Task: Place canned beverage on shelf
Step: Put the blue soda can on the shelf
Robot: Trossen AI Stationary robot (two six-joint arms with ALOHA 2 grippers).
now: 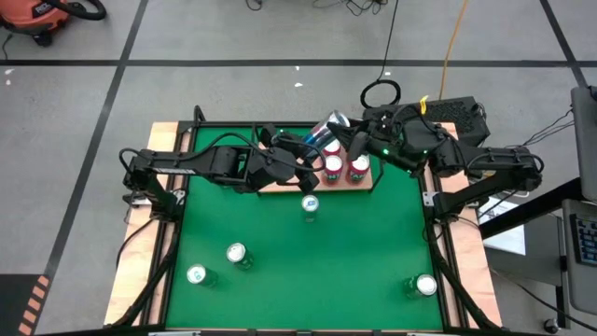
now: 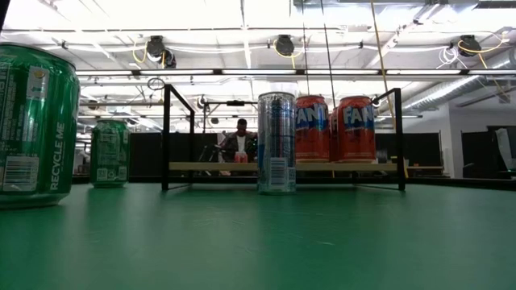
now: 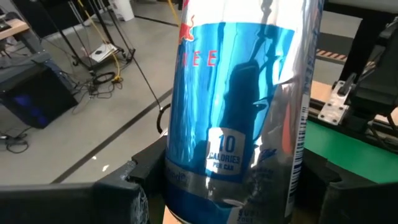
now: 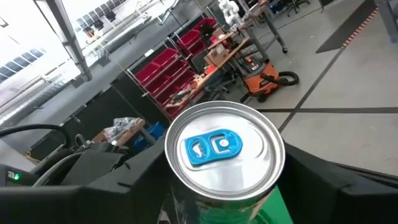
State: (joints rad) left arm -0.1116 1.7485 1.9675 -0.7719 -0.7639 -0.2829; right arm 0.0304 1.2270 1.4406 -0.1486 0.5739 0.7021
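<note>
Handing over blue energy drink can (image 1: 323, 133): pinched between left fingers (image 3: 118, 193), top between right fingers (image 4: 93, 180), grip unclear; next, right squeeze, left let go.

Glossy metal can (image 3: 239, 106) w/ brushed alu lid; light-wood shelf (image 2: 218, 166), matt green tabletop (image 1: 308, 257)

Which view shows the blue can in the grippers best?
Left wrist view: the blue can fills it, label readable. Right wrist view shows only its top; the high view shows it small and tilted over the shelf; the low view misses it.
</note>
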